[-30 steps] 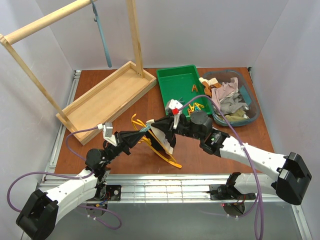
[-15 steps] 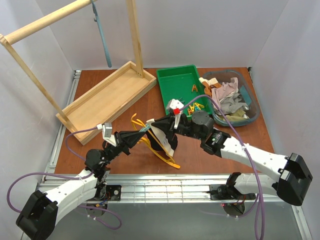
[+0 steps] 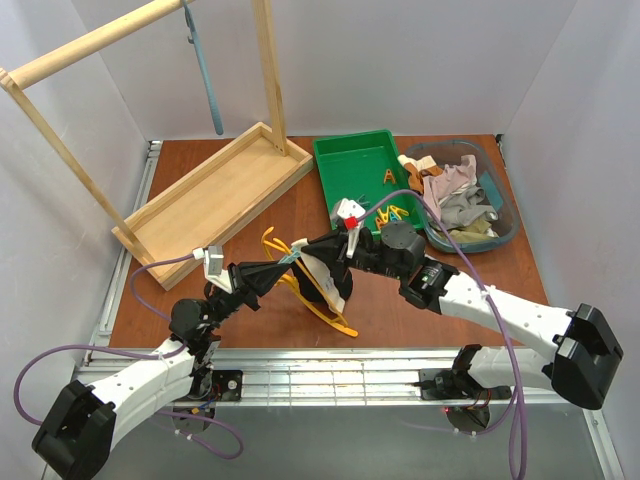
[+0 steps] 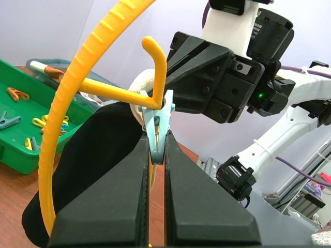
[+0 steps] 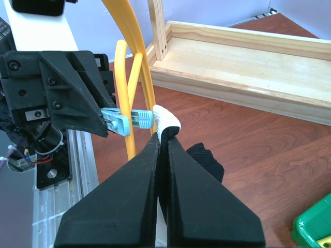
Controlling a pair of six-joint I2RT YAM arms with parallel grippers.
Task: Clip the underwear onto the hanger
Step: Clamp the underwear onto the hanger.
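Note:
The yellow hanger (image 3: 300, 290) stands tilted at the table's front middle; it also shows in the left wrist view (image 4: 67, 103) and the right wrist view (image 5: 134, 62). The black underwear (image 3: 322, 281) with a cream waistband (image 5: 165, 120) hangs against it. My left gripper (image 4: 156, 150) is shut on a light blue clothespin (image 4: 158, 121) whose tip is at the waistband and hanger bar. My right gripper (image 5: 163, 142) is shut on the underwear's waistband edge, holding it up beside the hanger; the clothespin (image 5: 129, 120) points at it from the left.
A green tray (image 3: 365, 180) with several coloured clips lies at the back middle. A basket (image 3: 505, 215) of beige, pink and grey clothes is at the back right. A wooden rack with a base tray (image 3: 215, 195) and a grey-blue hanger (image 3: 205, 75) stands at the back left.
Both grippers stay closed. The right arm has shifted very slightly; the hanger, underwear and clothespin sit nearly where they were.

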